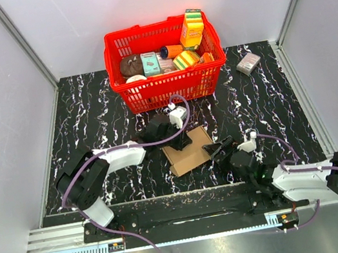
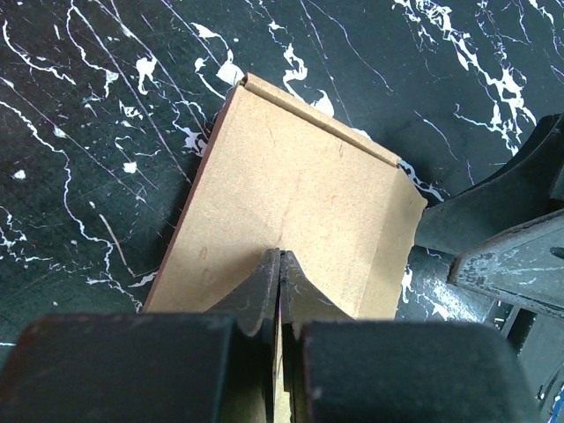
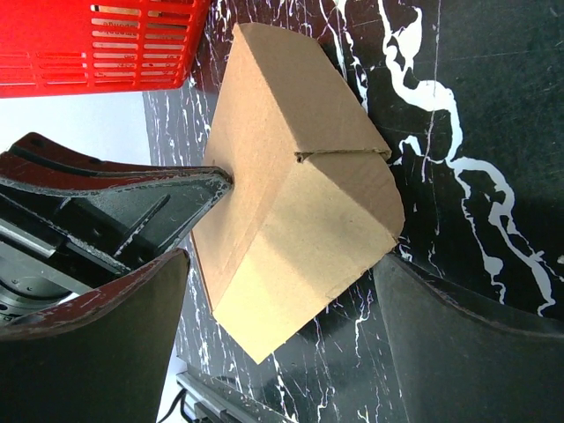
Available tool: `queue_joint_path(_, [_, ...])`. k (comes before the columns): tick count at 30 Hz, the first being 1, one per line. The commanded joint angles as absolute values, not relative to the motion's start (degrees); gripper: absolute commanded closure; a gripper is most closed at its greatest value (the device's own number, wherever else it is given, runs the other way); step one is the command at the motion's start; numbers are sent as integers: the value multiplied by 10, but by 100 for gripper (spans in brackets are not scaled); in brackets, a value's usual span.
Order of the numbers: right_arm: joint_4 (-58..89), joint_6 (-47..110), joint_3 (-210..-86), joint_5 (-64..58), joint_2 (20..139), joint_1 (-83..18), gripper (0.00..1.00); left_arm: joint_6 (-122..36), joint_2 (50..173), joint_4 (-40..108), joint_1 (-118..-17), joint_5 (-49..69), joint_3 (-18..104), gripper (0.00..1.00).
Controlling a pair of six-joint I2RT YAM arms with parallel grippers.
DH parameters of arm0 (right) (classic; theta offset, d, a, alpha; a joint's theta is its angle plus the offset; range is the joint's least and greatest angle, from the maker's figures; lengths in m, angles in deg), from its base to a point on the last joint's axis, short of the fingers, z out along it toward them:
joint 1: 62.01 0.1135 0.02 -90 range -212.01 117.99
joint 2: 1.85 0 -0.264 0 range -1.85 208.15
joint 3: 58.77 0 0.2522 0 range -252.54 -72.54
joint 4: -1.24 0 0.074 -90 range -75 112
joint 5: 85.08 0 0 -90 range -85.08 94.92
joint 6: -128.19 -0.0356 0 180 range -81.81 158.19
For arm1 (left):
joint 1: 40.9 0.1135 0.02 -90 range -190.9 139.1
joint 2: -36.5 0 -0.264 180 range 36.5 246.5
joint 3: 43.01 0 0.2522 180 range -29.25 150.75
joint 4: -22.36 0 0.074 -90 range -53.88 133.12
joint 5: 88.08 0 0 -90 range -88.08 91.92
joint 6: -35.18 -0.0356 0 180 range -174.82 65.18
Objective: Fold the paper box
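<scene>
I am counting, from my side outward: two arms, left arm (image 1: pixel 118 155) and right arm (image 1: pixel 302 175), one paper box (image 1: pixel 184 158), one red basket (image 1: pixel 169 87) and one small grey-pink box (image 1: pixel 249 63), all on the black marbled tabletop (image 1: pixel 88 114).

The paper box is lying on the tabletop's middle, just ahead of both arms and well short of the basket. From above, its long axis is running roughly left to right, with the right end angled slightly away from me. In the right wrist view (image 3: pixel 282 176) it is showing as partly folded, panels meeting at creases and one slit edge facing up.

The left jaws are shut with no cardboard between them; the fingertips (image 2: pixel 256 295) are pressing down on the box's flat panel. The right jaws are standing wide apart, their fingers (image 3: pixel 97 352) flanking the box's near corner without clamping it.

The left arm's head is covering the box's far edge from above, so I am not making out its flaps there. The basket is holding several colourful packages, overlapping too much for me to count.
</scene>
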State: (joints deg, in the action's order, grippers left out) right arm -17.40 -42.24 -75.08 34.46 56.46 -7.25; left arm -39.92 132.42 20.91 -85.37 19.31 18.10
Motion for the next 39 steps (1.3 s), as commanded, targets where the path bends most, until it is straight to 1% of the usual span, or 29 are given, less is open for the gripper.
queue_joint_path(1, [-192, -409, -739, 363, 545, -65, 9, -408, 1350, 240, -857, 206, 186, 100])
queue_joint_path(11, [-170, -394, -741, 357, 503, -59, 9, -411, 1356, 243, -857, 206, 190, 100])
queue_joint_path(20, [-93, -377, -751, 347, 405, -55, 9, -411, 1357, 246, -857, 208, 192, 100])
queue_joint_path(23, [-32, -378, -765, 344, 370, -55, 8, -412, 1358, 246, -857, 207, 193, 100])
queue_joint_path(26, [66, -380, -794, 344, 337, -55, 8, -413, 1358, 247, -857, 206, 193, 100])
queue_joint_path(27, [122, -379, -803, 345, 327, -55, 8, -413, 1358, 248, -857, 206, 193, 100])
queue_joint_path(28, [146, -373, -823, 345, 320, -55, 9, -413, 1357, 247, -858, 206, 193, 100])
queue_joint_path(29, [217, -370, -835, 352, 305, -54, 8, -413, 1358, 249, -858, 205, 193, 100])
queue_joint_path(32, [311, -337, -883, 370, 282, -56, 8, -414, 1352, 245, -858, 198, 188, 100])
queue_joint_path(36, [347, -266, -922, 396, 274, -55, 8, -416, 1324, 248, -857, 172, 186, 100])
queue_joint_path(39, [369, -216, -962, 413, 312, -57, 9, -417, 1278, 269, -857, 151, 196, 100])
